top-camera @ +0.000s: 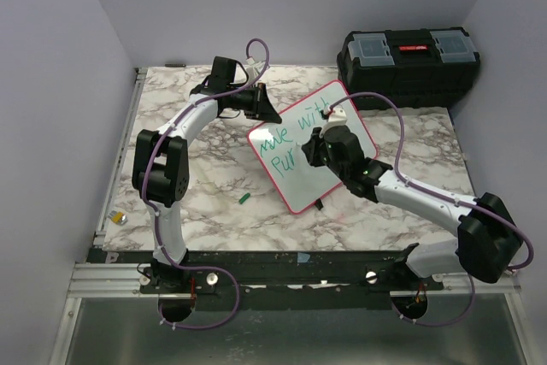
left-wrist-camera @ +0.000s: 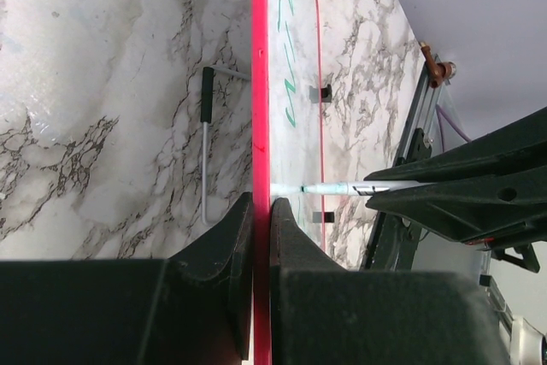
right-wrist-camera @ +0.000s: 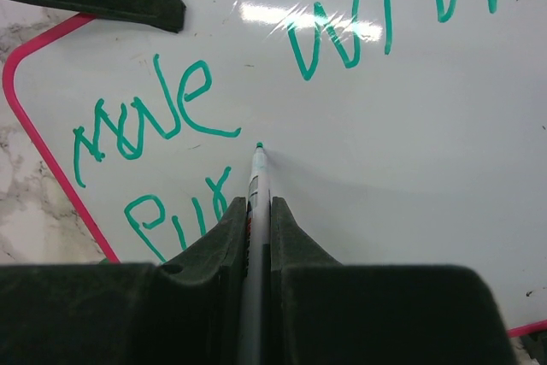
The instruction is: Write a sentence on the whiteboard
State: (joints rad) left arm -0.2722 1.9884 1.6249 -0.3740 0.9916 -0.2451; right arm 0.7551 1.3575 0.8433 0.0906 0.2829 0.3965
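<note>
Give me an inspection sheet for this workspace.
Surface: marbled table.
Job's things: whiteboard carries green writing, "move with" above "pur"; marker tip at its surface.
Clutter: small green piece near the board; small yellowish object at the left edge; black toolbox back right.
End effectors: left end effector shut on the whiteboard's pink frame; right end effector shut on the marker.
Cables: purple cables loop along both arms.
Surroundings: plain lavender walls; nothing else seen.
</note>
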